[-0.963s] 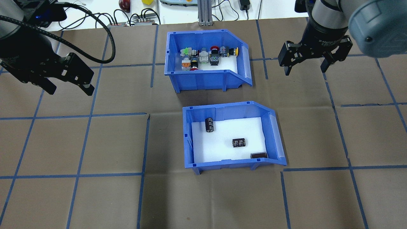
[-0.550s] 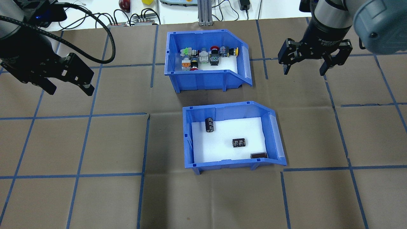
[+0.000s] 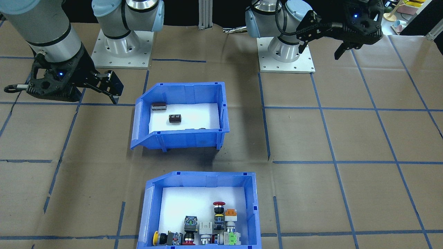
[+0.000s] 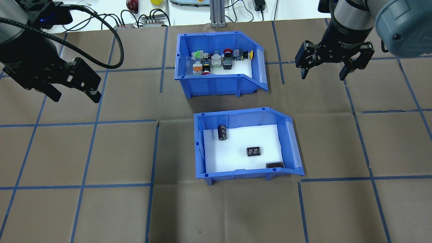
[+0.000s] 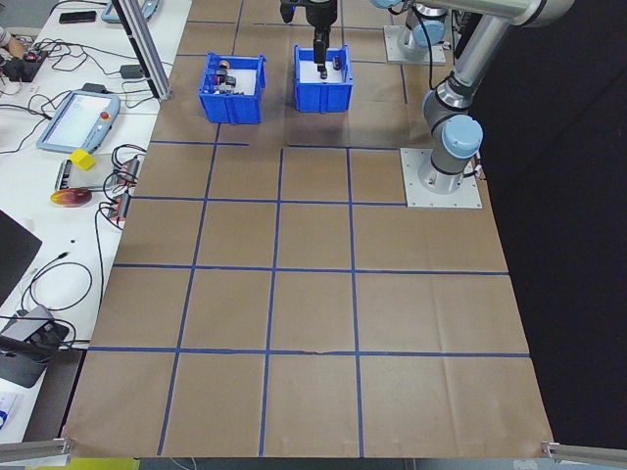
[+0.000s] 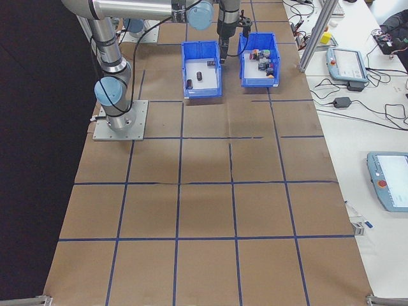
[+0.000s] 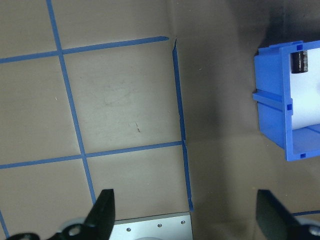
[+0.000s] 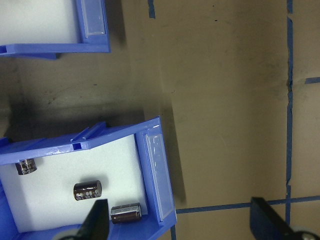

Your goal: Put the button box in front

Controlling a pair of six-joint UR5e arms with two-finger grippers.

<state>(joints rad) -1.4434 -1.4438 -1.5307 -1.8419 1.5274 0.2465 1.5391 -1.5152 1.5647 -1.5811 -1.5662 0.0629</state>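
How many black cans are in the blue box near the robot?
3. In the near bin, one dark cylinder lies near the back left, one in the middle, and one against the front right corner. None looks hidden.

The left tool (image 4: 74,96) hangs above the desk (image 4: 101,209) at the left of the overhead view, its two fingers spread wide and empty, pointing down and slightly inward, a black cable looping over its wrist. The right tool (image 4: 323,75) hangs at the far right, fingers also spread apart and holding nothing, pointing straight down from a grey, near-upright forearm. Both tools are clear of the desk surface
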